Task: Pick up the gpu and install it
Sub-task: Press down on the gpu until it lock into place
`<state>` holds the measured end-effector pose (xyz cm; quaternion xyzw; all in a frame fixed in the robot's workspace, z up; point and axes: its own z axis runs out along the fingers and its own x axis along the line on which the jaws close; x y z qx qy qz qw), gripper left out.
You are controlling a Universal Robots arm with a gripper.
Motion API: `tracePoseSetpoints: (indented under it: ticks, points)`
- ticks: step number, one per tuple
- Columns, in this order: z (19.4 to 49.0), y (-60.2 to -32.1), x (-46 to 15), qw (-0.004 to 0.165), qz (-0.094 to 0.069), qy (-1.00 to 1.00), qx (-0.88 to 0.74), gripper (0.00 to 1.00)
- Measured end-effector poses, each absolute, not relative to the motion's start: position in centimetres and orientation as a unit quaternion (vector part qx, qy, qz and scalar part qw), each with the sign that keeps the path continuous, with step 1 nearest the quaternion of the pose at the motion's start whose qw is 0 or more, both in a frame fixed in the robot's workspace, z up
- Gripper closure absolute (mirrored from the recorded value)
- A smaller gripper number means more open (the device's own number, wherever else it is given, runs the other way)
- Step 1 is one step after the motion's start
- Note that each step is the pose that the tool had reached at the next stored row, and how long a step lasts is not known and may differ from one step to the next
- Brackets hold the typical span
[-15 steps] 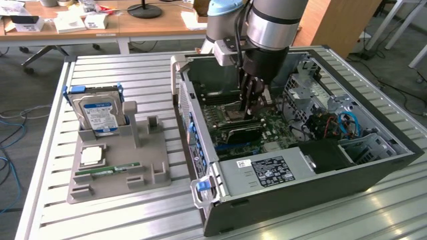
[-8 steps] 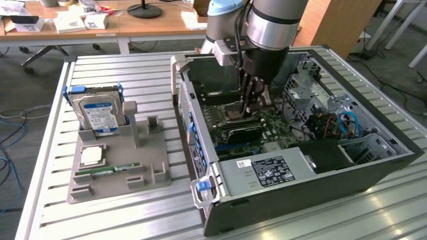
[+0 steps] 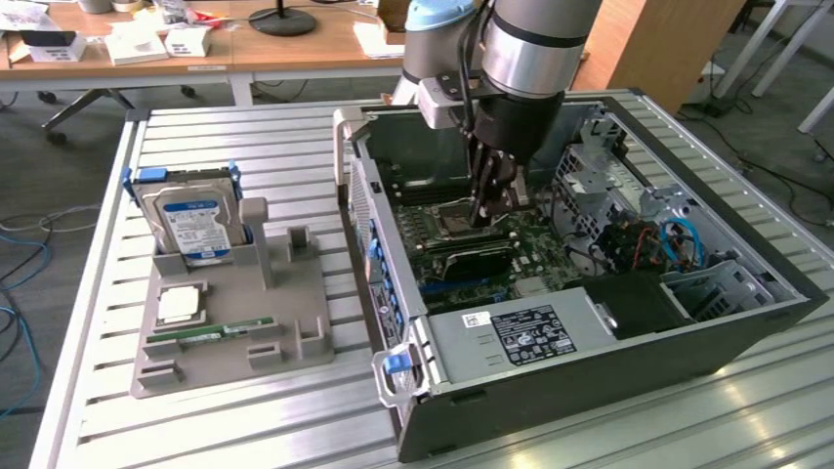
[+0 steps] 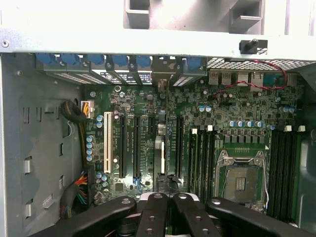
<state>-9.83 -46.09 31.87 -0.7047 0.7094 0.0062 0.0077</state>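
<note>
Green motherboard below claw, inside open case, centre of exterior view. Claw fingers closed together. Just beyond tips, wrist view gives thin pale strip: I judge gpu seen edge-on, upright among long slots, so connector edge can meet slot. Not pinched; whether touched, cannot tell. Grey tray on bench, exterior view's left, holds hard drive and RAM stick.

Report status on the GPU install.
Gripper shut, low inside open grey computer case. Thin black GPU card on edge on green motherboard, below gripper; contact unclear. No obstruction seen.
</note>
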Motion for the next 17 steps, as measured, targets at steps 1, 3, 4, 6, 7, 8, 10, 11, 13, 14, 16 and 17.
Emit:
tracePoseSetpoints:
  ticks: [1, 3, 4, 6, 7, 8, 10, 11, 13, 14, 16, 17]
  points:
    - [31.9, -46.1, -9.8, 0.008, 0.006, 0.709, -0.705, 0.89]
    - [31.9, -46.1, -9.8, 0.008, 0.006, 0.709, -0.705, 0.89]
    - [31.9, -46.1, -9.8, 0.008, 0.006, 0.709, -0.705, 0.89]
    - [31.7, -46.1, -9.8, 0.008, 0.006, 0.709, -0.705, 0.89]
    - [31.7, -46.1, -9.8, 0.008, 0.006, 0.709, -0.705, 0.89]
    - [31.6, -46.1, -9.8, 0.008, 0.006, 0.709, -0.705, 0.89]
    - [31.4, -46.1, -9.8, 0.008, 0.006, 0.709, -0.705, 0.89]
    - [31.4, -46.1, -9.8, 0.008, 0.006, 0.709, -0.705, 0.89]
    - [31.2, -46.1, -9.8, 0.008, 0.006, 0.709, -0.705, 0.89]
    - [31.1, -46.1, -9.8, 0.008, 0.006, 0.709, -0.705, 0.89]
    - [30.9, -46.1, -9.8, 0.008, 0.006, 0.709, -0.705, 0.89]
    - [30.9, -46.1, -9.8, 0.008, 0.006, 0.709, -0.705, 0.89]
